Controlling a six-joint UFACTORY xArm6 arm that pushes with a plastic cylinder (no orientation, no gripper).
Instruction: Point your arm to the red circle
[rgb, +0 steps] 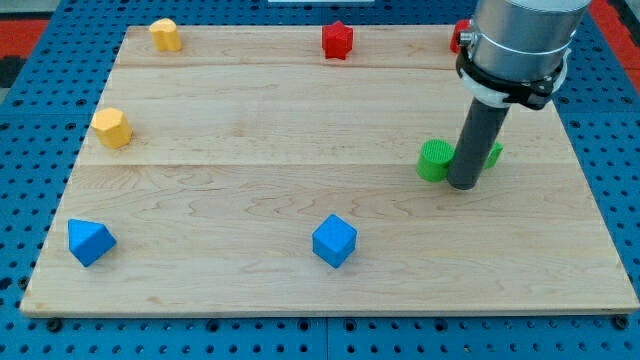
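Observation:
The red circle (459, 37) is at the view's top right, mostly hidden behind the arm's grey body; only a red sliver shows. My tip (465, 186) rests on the board well below it, between a green round block (435, 160) on its left and a second green block (492, 154) partly hidden behind the rod on its right. A red star block (338, 40) lies at the top centre.
A yellow block (165, 34) is at the top left and a yellow hexagon-like block (112, 128) at the left. A blue block (90, 241) is at the bottom left and a blue cube (334, 240) at the bottom centre. The wooden board (250, 140) lies on a blue pegboard.

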